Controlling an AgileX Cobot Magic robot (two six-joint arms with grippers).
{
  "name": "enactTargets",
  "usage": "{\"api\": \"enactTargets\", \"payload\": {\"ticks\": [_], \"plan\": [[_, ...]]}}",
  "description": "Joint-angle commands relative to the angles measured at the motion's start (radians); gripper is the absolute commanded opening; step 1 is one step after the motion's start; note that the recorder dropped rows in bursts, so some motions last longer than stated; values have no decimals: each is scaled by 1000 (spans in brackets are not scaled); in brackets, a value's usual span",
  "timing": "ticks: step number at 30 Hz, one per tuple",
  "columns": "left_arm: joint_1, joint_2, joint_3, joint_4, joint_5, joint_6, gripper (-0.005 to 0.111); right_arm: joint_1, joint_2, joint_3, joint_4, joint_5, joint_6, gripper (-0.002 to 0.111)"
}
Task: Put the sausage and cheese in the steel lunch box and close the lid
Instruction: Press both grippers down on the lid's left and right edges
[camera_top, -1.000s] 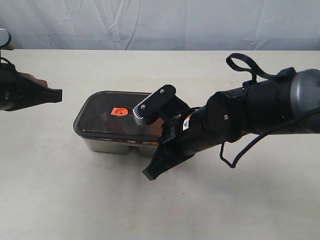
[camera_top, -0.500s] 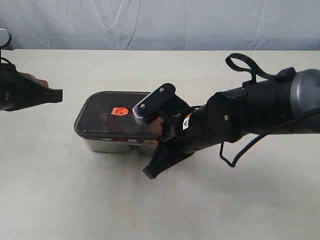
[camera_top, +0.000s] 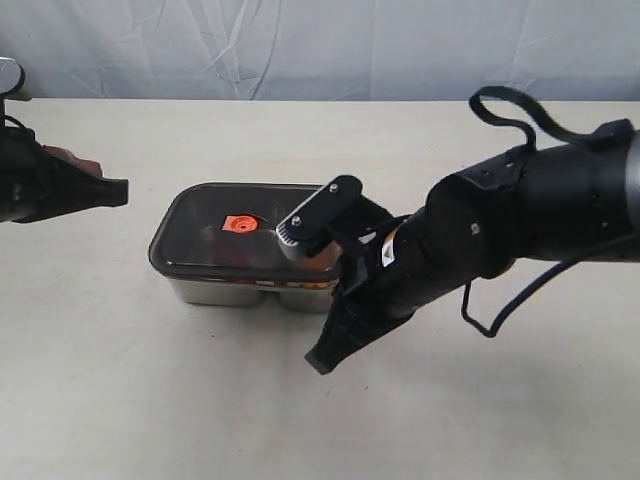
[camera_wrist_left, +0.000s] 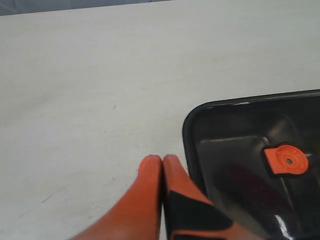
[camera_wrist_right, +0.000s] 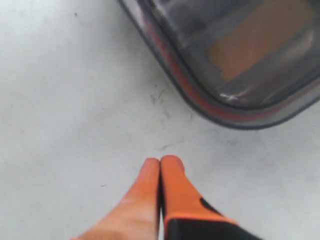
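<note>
The steel lunch box (camera_top: 212, 292) sits mid-table with the dark smoky lid (camera_top: 215, 250) lying flat on it, orange valve (camera_top: 237, 224) on top. Through the lid a dim red shape, the sausage (camera_wrist_left: 246, 179), shows near the valve. An orange-yellow block, the cheese (camera_wrist_right: 252, 46), shows under the lid's corner. My right gripper (camera_top: 322, 360) is shut and empty, pointing down at the table just in front of the box's right corner, and its tips (camera_wrist_right: 161, 161) are off the lid. My left gripper (camera_top: 118, 190) is shut and empty, left of the box, and its tips (camera_wrist_left: 162, 160) are beside the lid's edge (camera_wrist_left: 187, 142).
The right arm's wrist camera bracket (camera_top: 318, 212) and black forearm (camera_top: 500, 230) hang over the box's right end. A cable loop (camera_top: 505, 105) rises off the arm. A grey cloth backdrop (camera_top: 320, 45) closes the far side of the pale table (camera_top: 150, 400).
My right arm has drawn back to the right and toward the table's front, off the lid's corner. The lid and box stay put. The left arm has barely moved.
</note>
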Motion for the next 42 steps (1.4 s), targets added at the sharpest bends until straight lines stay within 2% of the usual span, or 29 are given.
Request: {"api": "enactTargets", "payload": {"ticks": [1,6,10,19,24,32,39,42], "plan": [[5,29,-4,20,77,-6,0,0,-128,0,-135,-101,154,-1],[5,164,-76,22,215,-4,0,0,-56,0,-131,-248,173,-1],[9,244,-172,28,255,-4,0,-4,16,-4,-125,-367,196,-1],[9,333,-252,91,279,-4,0,-129,65,-40,-77,-352,196,-1],[12,390,-263,94,316,-4,0,-130,65,-40,-77,-352,196,-1],[86,453,-263,91,437,-10,0,-129,76,-40,-77,-312,196,-1],[90,471,-263,94,453,-14,0,-129,102,-40,-62,-305,196,-1],[90,475,-263,139,453,-63,0,-129,121,-40,-52,-301,196,-1]]}}
